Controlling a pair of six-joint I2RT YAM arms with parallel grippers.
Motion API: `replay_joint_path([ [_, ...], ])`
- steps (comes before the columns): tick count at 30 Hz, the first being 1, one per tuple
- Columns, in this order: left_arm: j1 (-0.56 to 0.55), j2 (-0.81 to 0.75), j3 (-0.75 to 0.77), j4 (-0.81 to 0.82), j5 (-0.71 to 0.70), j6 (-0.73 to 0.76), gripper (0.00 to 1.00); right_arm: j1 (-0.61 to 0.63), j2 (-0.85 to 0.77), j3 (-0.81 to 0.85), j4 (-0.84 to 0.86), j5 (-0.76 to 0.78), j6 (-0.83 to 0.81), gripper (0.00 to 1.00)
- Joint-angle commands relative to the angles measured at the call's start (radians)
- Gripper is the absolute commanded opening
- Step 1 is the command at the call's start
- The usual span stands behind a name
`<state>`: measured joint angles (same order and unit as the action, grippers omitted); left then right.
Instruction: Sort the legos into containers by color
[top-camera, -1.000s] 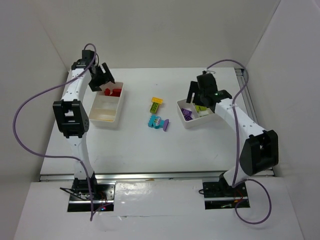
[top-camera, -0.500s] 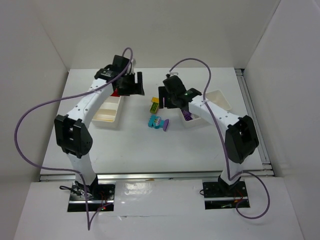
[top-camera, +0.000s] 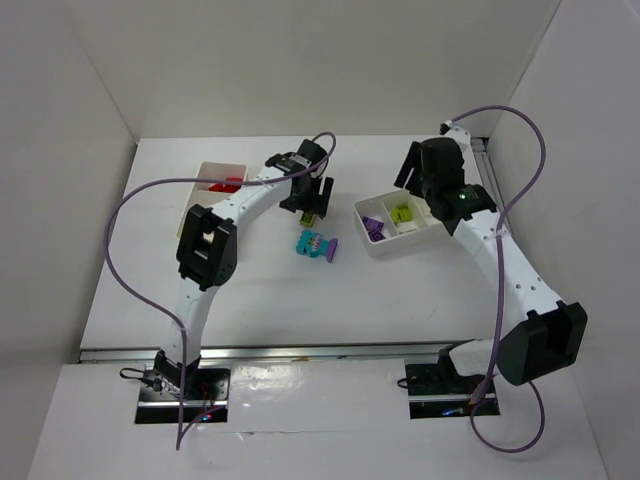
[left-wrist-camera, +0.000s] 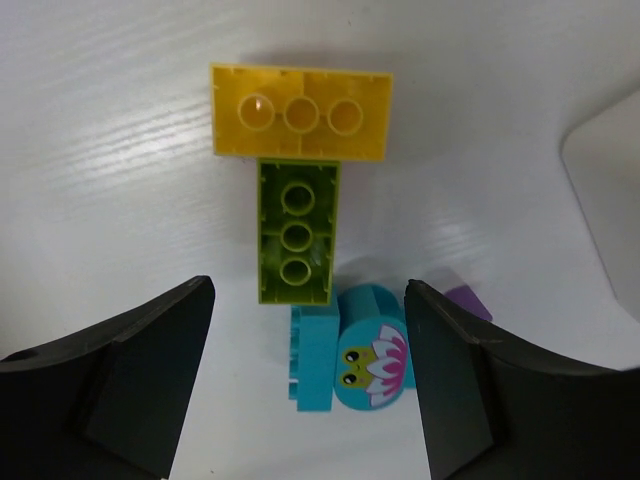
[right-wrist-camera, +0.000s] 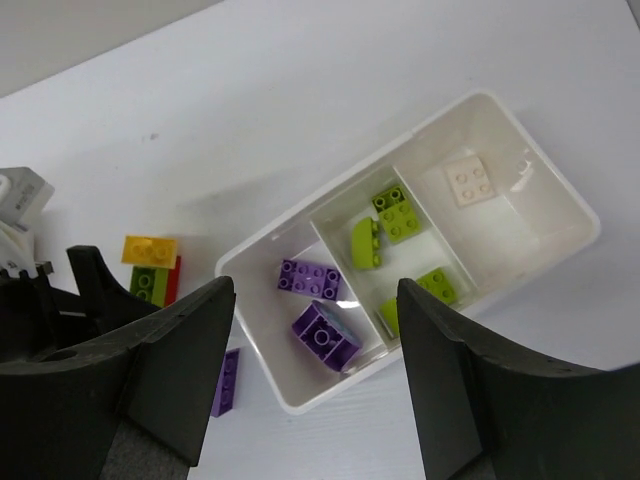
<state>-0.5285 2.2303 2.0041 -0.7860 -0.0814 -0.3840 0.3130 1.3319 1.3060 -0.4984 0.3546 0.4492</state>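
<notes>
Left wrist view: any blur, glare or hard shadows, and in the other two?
Left wrist: yellow brick and green brick sharp, shadows soft, dark fingers show little detail. Right wrist: tray crisp. Top external: even light, glare strip along the table near edge.

Yellow brick (left-wrist-camera: 300, 112), lime brick (left-wrist-camera: 295, 230), cyan brick (left-wrist-camera: 350, 355) — pink-flower print — white tray (right-wrist-camera: 510, 235).

Two white trays are in view, the left tray (top-camera: 208, 175) and the right tray (right-wrist-camera: 510, 230); the right one's three compartments hold two purple bricks (right-wrist-camera: 308, 277), at least four lime green bricks (right-wrist-camera: 402, 222) and one white square plate (right-wrist-camera: 468, 180). Loose on the surface (top-camera: 250, 290) lie one yellow brick (left-wrist-camera: 300, 112), one lime green brick (left-wrist-camera: 295, 243), one purple brick (top-camera: 331, 250) and a cyan cluster (left-wrist-camera: 372, 360), which may be one piece or two. The red bricks (top-camera: 228, 184) in the left tray are too small to count.
</notes>
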Motion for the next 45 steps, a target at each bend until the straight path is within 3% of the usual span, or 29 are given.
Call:
replay_joint_path([
  [1,-0.004,0.026,0.067,-0.001,-0.109,0.027,0.87,-0.029,-0.008,-0.042,-0.022,-0.014,0.016,0.73],
  [8,-0.004,0.092,0.088,-0.001,-0.080,0.036,0.73,-0.038,-0.008,-0.051,-0.031,-0.036,0.025,0.73],
  [15,-0.004,0.112,0.088,-0.001,-0.049,0.036,0.72,-0.048,0.001,-0.051,-0.031,-0.054,0.025,0.73],
  [19,-0.004,0.121,0.107,-0.001,-0.049,0.036,0.54,-0.048,0.001,-0.051,-0.022,-0.054,0.025,0.73],
  [20,-0.004,0.121,0.107,-0.001,-0.049,0.036,0.42,-0.048,0.001,-0.051,-0.022,-0.054,0.025,0.73],
  [25,-0.004,0.089,0.182,-0.071,-0.020,0.036,0.06,-0.057,0.010,-0.051,-0.013,-0.097,0.005,0.73],
  [27,0.015,0.018,0.182,-0.071,0.020,0.036,0.00,-0.078,0.025,-0.042,-0.002,-0.182,-0.009,0.73],
  [29,0.062,-0.056,0.116,-0.059,0.200,0.036,0.00,-0.087,0.056,-0.013,-0.002,-0.253,-0.029,0.73],
  [32,0.142,-0.213,-0.053,0.082,0.498,0.022,0.00,-0.088,0.095,0.009,-0.011,-0.389,-0.044,0.74],
  [36,0.235,-0.314,-0.211,0.258,0.836,-0.042,0.00,-0.107,0.080,-0.058,0.186,-0.757,-0.056,0.76],
  [40,0.294,-0.336,-0.290,0.494,1.194,-0.177,0.00,-0.117,0.069,-0.106,0.366,-1.021,-0.006,0.79],
  [43,0.306,-0.365,-0.343,0.615,1.267,-0.243,0.00,-0.108,0.117,-0.106,0.467,-1.162,0.029,0.81],
  [45,0.315,-0.365,-0.353,0.678,1.292,-0.276,0.00,-0.095,0.128,-0.094,0.494,-1.177,0.039,0.82],
])
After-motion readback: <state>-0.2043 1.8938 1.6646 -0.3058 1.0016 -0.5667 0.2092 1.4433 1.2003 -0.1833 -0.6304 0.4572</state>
